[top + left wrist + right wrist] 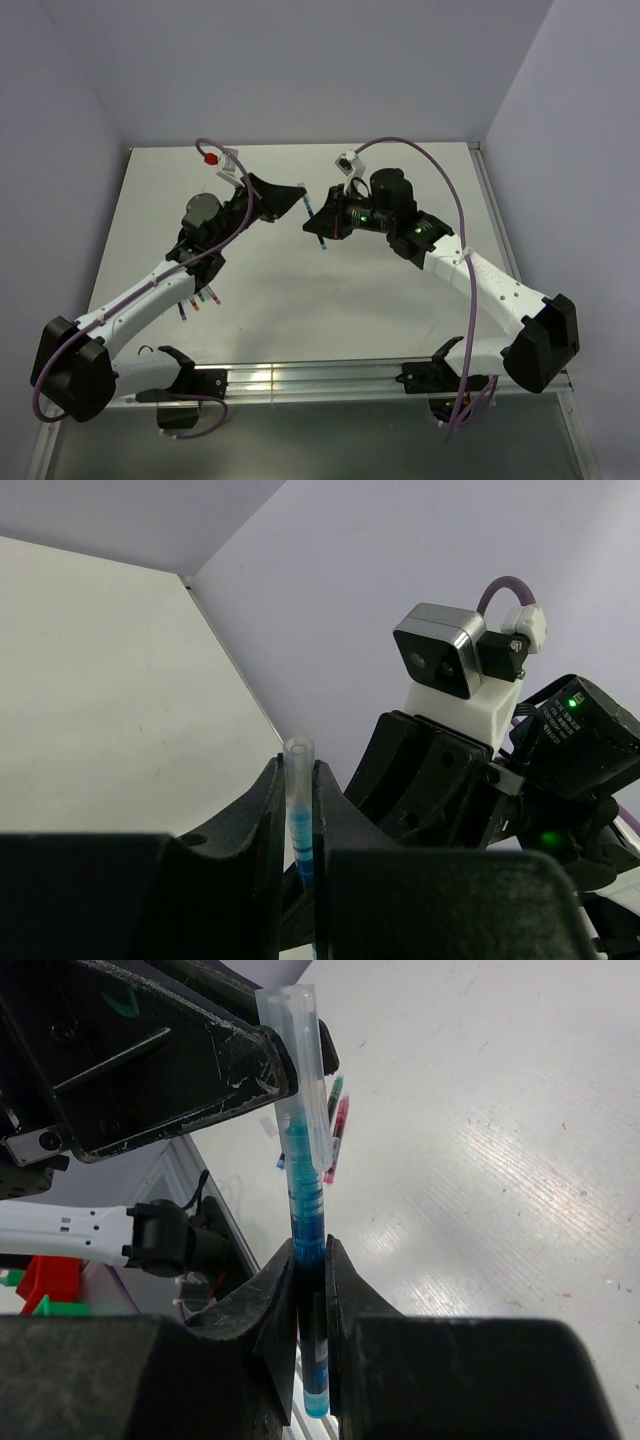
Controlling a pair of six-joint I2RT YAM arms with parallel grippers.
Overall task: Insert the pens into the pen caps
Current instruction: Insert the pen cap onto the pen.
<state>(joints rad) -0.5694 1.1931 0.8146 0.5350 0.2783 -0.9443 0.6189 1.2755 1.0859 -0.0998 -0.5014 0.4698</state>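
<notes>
- My right gripper [310, 1295] is pinching a blue pen [305, 1210], held up above the table [480, 1160].
- Its upper end sits inside a translucent cap [290, 1030], which my left gripper [298, 815] clamps.
- Green and red pens [339, 1126] lie on the table beyond.

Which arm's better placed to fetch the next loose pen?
Left, probably: the loose pens lie beside its forearm, away from the right gripper. The left gripper holds the clear cap, the right the blue pen; either must release first.
</notes>
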